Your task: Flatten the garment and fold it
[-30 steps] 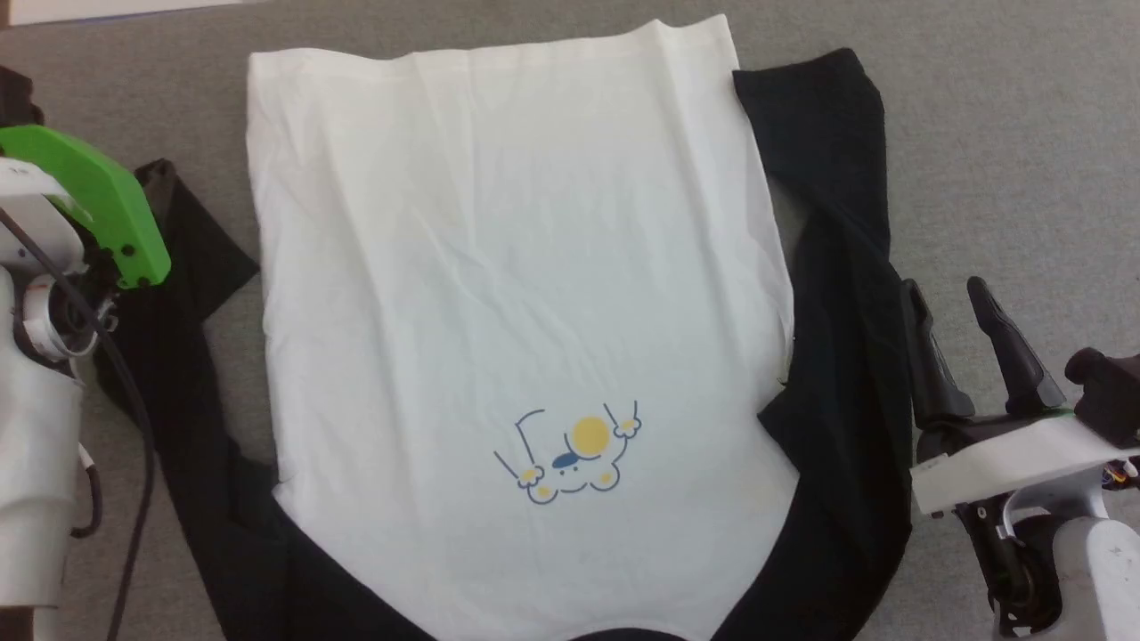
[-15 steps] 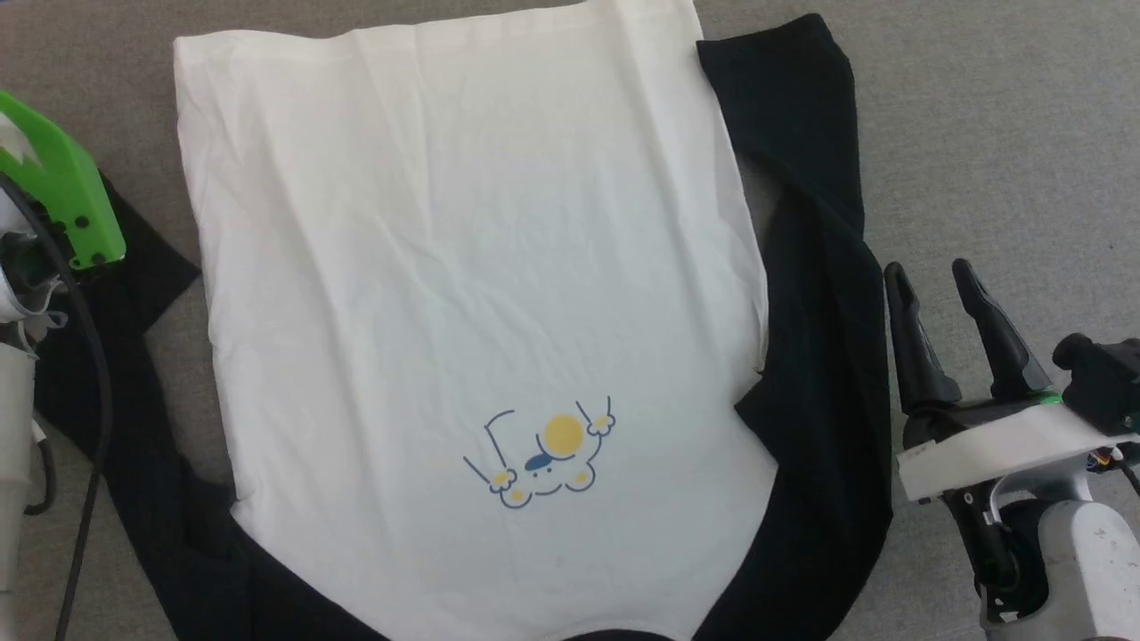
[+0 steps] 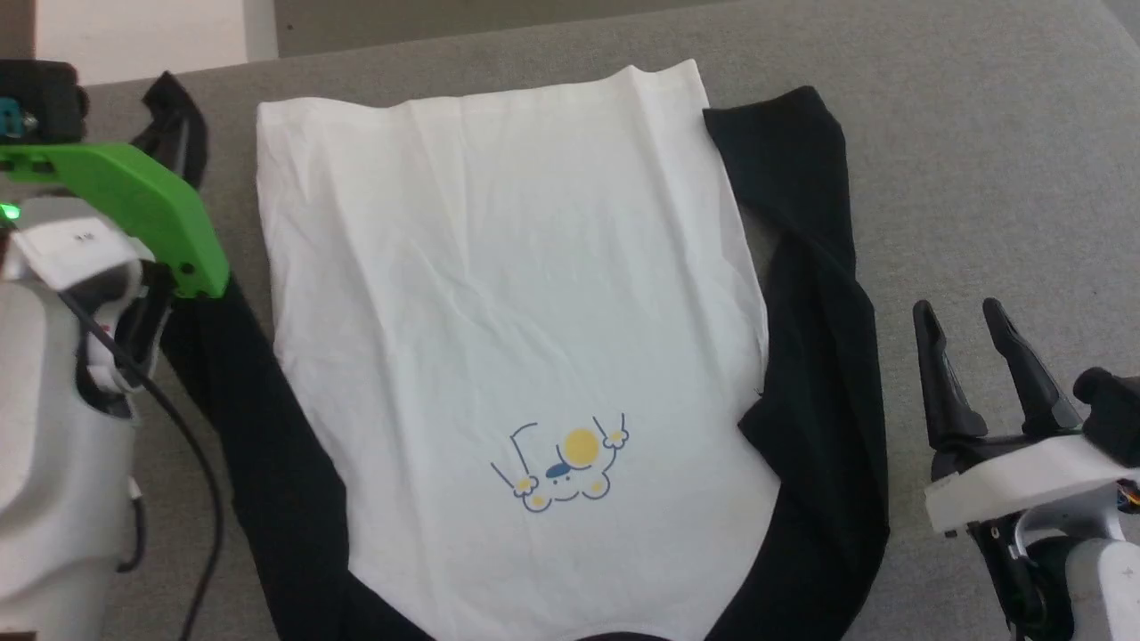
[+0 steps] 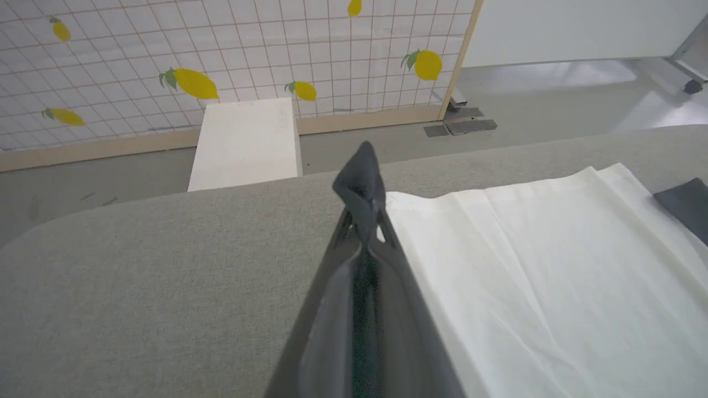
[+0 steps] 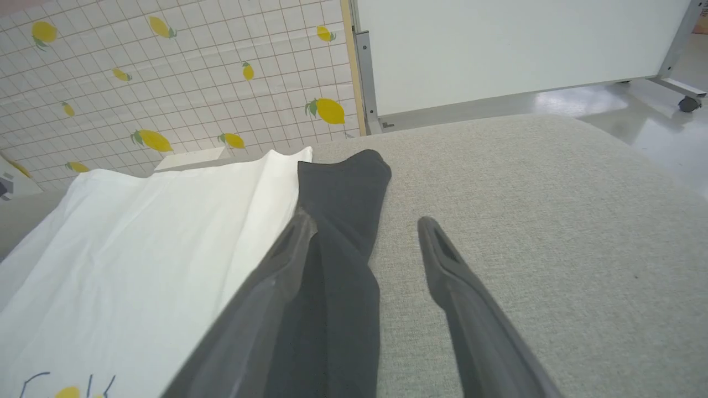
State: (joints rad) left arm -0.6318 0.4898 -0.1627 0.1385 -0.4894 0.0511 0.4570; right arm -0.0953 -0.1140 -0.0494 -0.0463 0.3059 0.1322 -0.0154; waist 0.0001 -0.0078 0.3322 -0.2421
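The garment (image 3: pixel 499 294) lies spread over the middle of the grey table (image 3: pixel 980 133), printed side up, hem at the far edge, collar at the near edge; the left gripper (image 4: pixel 363 243), at the far left, has its jaws closed on the cuff of the black left sleeve (image 3: pixel 267 427); the right gripper (image 3: pixel 958 312) hovers at the near right, jaws open, just beside the black right sleeve (image 3: pixel 819 267).

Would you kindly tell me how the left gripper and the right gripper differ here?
The left gripper has jaws shut on one black sleeve of the garment; the right gripper has jaws open and empty. The left gripper is beside the hem corner; the right gripper is beside the other sleeve. Both have dark fingers.
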